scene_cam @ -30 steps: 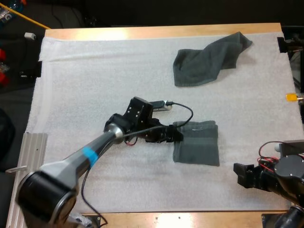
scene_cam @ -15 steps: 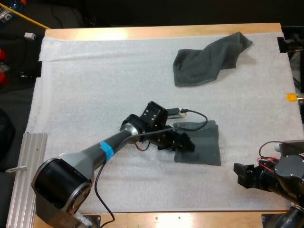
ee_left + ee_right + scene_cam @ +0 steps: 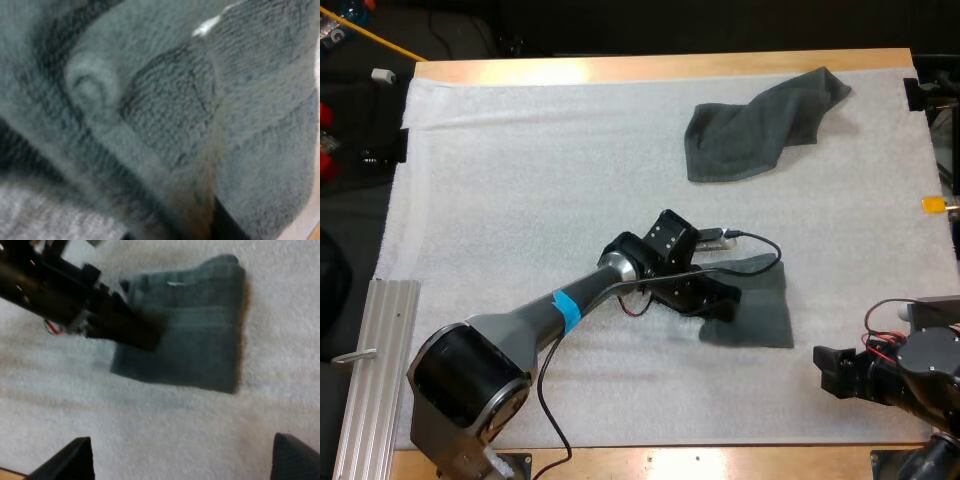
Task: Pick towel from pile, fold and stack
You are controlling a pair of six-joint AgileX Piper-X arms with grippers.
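High view, looking down over the light wooden table (image 3: 620, 68) and its white textured mat (image 3: 520, 180), showed us the dark grey-green, flat rectangular folded towel (image 3: 765, 315) lying at about 4 o'clock from the mat's centre. It was well apart from the dark grey-green, loosely heaped crumpled towel (image 3: 750, 135), which sat at about 1 o'clock near the mat's far edge. Our left gripper (image 3: 725, 300) lay low over the folded towel's 9 o'clock edge, its arm stretching in from 7 o'clock. From that view we could not tell how far the left gripper was open, nor whether it had hold of the cloth or only rested on it. Left wrist view looked straight onto the folded towel (image 3: 170, 120) from very close, its ridged terry layers overlapping, and it did not settle the matter either. Our right gripper (image 3: 823, 368) hovered above bare mat between 4 and 5 o'clock of the folded towel, near it but not touching. In the right wrist view its two black fingers (image 3: 65, 460) stood wide apart with nothing between them but mat (image 3: 175, 430), so the right gripper (image 3: 182, 457) was fully open and held nothing. Ahead of it lay the folded towel (image 3: 200, 350), flat on the mat, with the left gripper (image 3: 145, 337) upon the towel's edge.
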